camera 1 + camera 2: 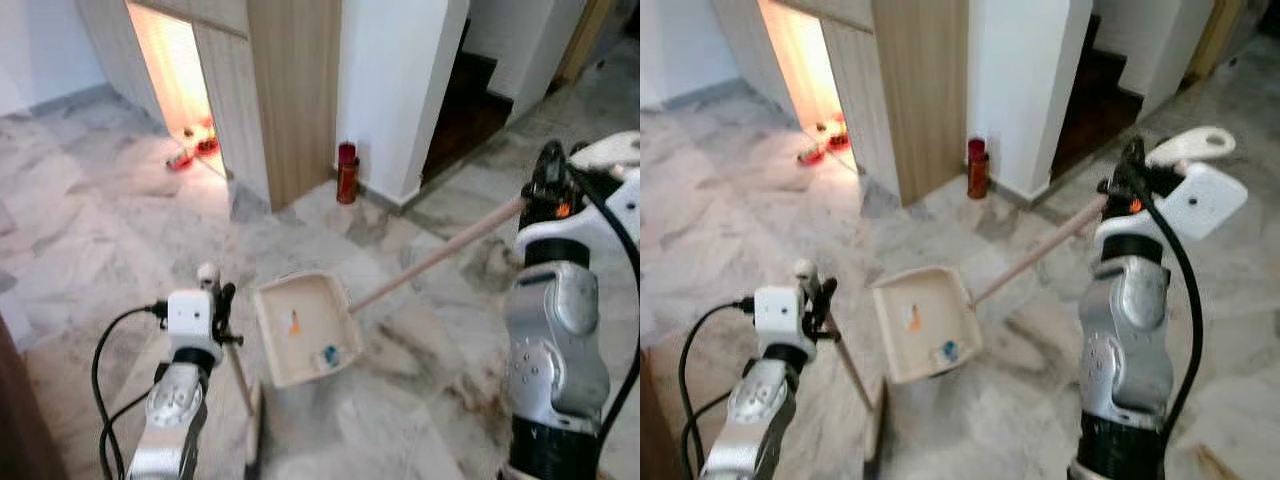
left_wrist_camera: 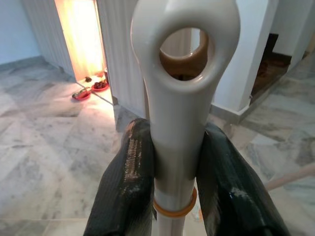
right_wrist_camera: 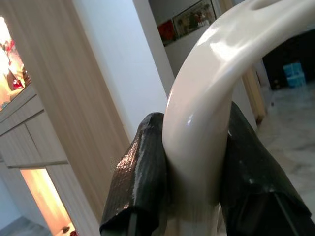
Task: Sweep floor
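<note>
Two sets of jaws, both clamped on cream plastic handle ends. Left gripper [image 2: 172,191]: jaws closed around the broom handle [image 2: 179,98] just below its hanging loop, an orange ring under the fingers [image 2: 129,182]. Broom shaft [image 1: 240,378] slants down toward 6 o'clock from the gripper, ending low on the marble floor [image 1: 90,240]. Right gripper [image 3: 194,162]: jaws pinched on the curved grip of the dustpan handle [image 3: 216,73]. Long tan pole [image 1: 440,255] runs from 2 o'clock down to the dustpan [image 1: 300,330], which hangs above the floor at centre. Small orange and blue scraps lie inside the pan. Red bottle [image 1: 347,172] stands at 12 o'clock by the wooden panel [image 1: 290,90].
</note>
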Controlling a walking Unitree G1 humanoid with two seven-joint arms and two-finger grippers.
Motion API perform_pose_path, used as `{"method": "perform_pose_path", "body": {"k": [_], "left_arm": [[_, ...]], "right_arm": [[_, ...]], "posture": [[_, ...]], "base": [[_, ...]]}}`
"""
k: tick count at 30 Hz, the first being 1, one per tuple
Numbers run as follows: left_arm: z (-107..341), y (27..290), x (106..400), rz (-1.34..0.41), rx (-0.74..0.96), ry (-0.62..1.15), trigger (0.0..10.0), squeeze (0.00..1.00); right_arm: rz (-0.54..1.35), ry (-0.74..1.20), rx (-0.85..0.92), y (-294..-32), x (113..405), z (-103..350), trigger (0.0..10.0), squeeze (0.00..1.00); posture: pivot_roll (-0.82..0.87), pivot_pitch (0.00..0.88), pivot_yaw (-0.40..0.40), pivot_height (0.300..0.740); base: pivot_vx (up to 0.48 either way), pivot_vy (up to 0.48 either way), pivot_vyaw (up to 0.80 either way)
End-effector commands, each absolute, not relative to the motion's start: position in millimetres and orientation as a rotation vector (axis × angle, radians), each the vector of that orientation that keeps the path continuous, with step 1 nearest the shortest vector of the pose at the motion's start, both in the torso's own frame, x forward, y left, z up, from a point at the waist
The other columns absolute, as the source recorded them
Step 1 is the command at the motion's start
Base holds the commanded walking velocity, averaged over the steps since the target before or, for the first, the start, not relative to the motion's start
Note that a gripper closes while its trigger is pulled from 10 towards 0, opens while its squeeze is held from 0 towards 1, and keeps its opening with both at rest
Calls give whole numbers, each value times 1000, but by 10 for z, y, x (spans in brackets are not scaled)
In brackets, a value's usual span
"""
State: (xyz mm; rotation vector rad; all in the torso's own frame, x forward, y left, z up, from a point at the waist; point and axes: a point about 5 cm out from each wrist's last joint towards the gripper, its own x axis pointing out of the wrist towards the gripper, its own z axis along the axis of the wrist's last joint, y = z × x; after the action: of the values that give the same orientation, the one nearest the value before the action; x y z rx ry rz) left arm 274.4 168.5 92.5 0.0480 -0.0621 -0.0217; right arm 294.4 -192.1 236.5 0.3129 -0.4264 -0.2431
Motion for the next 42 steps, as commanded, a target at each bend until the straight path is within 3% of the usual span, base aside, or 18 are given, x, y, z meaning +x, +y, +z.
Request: {"method": "perform_pose_path", "body": {"k": [1, 42], "left_arm": [[1023, 1732, 2762, -10, 78, -111, 10000, 0], [1005, 1716, 2757, -14, 77, -104, 10000, 0]], "right_arm": [[-202, -519, 353, -1857, 2916, 2554, 10000, 0], [-152, -528, 342, -1804, 2917, 2588, 10000, 0]], "posture": [[43, 0, -9, 740], [36, 0, -10, 740]], "base": [[300, 0, 0], [303, 0, 0]]}}
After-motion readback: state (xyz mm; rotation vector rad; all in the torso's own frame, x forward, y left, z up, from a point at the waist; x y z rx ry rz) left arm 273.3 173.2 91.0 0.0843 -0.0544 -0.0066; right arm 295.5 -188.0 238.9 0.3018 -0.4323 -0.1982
